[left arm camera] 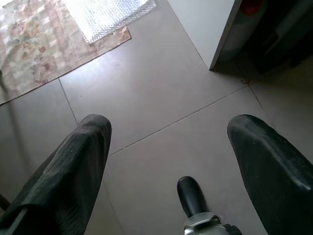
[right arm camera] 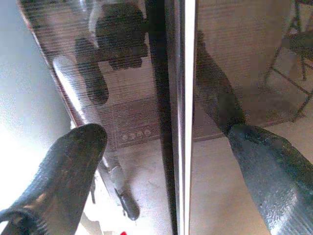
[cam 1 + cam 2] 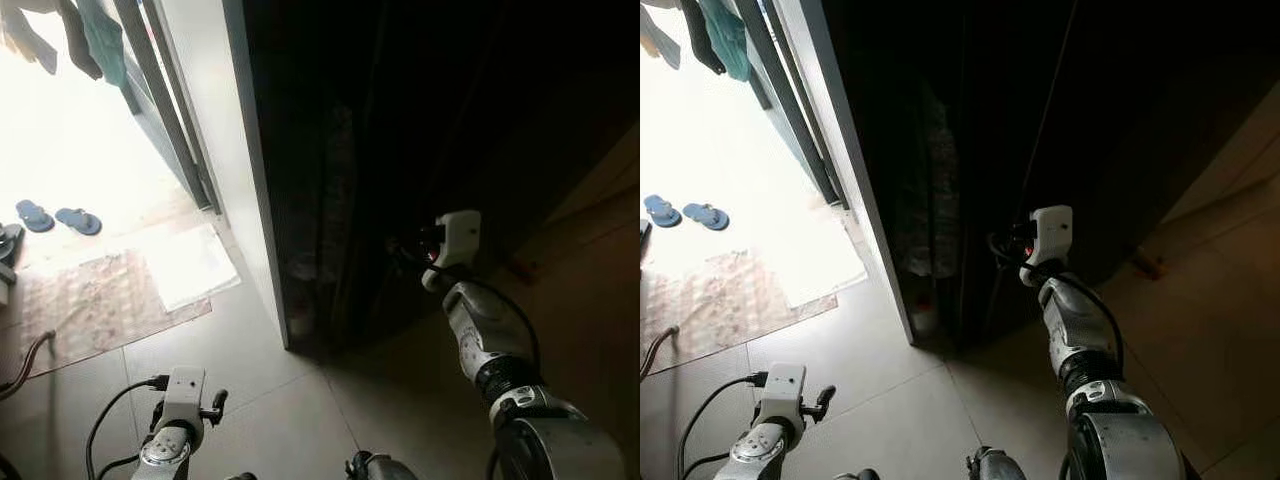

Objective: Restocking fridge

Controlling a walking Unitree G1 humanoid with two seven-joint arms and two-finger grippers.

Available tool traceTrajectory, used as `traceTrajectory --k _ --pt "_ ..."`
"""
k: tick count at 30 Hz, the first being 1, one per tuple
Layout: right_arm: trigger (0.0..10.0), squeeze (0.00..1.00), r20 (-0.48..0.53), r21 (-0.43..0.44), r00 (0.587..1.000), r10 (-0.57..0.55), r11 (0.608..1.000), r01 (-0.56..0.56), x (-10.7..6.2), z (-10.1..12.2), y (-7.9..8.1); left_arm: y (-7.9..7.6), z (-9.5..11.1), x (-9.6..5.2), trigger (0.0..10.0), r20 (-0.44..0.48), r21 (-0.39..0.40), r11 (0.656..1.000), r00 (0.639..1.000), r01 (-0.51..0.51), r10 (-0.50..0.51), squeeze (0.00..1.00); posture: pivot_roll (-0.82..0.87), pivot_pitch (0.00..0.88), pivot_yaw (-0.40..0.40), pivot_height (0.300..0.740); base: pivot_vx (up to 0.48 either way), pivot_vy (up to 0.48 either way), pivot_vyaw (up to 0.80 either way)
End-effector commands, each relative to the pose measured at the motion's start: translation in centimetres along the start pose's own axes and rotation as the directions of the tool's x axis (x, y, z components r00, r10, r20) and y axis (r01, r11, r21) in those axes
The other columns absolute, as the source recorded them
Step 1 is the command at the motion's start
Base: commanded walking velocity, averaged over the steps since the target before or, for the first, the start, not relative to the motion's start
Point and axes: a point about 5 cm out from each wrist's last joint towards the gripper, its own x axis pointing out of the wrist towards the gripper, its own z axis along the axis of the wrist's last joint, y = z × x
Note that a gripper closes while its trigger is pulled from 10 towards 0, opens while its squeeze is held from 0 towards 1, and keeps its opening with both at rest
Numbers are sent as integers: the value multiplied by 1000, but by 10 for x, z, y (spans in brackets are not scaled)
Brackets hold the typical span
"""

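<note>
A tall dark fridge (image 3: 400,150) stands in front of me with its glossy doors closed. My right arm (image 3: 480,340) reaches toward it at mid height. My right gripper (image 2: 166,142) is open and faces the vertical seam (image 2: 181,117) between two door panels, one finger (image 2: 73,161) on each side, holding nothing. The glossy front mirrors the gripper. My left arm (image 3: 180,410) hangs low at the left. My left gripper (image 1: 168,132) is open over bare floor tiles, empty.
A white side panel (image 3: 225,150) borders the fridge on the left. Beyond it lie a patterned mat (image 3: 110,300), a silvery sheet (image 3: 190,265), slippers (image 3: 55,218) and a sliding door frame (image 3: 170,110). Tiled floor (image 3: 270,400) lies underfoot. My foot (image 1: 193,196) shows below the left gripper.
</note>
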Motion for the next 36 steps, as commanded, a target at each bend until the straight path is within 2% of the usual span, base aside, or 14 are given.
traceTrajectory --k 1,16,24,32,36 --pt "10000 0 36 -26 998 58 998 -57 10 13 9 0 -5 -2 10000 -8 -16 1000 1000 -12 12 0 -127 194 -32 740 0 0 0" --pt "10000 0 69 -21 990 120 993 -119 34 43 23 -6 5 1 10000 45 -28 1000 999 -5 6 0 -99 171 -45 740 0 0 0" --pt "10000 0 90 -16 981 172 985 -171 48 60 38 -7 9 1 10000 68 -26 1000 998 1 1 0 -88 157 -43 740 0 0 0" --pt "10000 0 91 -7 978 185 983 -185 54 67 47 -8 11 1 10000 74 -22 1000 997 5 -3 0 -76 161 -43 740 0 0 0" --pt "10000 0 86 -2 984 157 988 -157 49 59 40 -8 10 1 10000 74 -23 1000 997 3 -1 0 -81 171 -44 740 0 0 0"
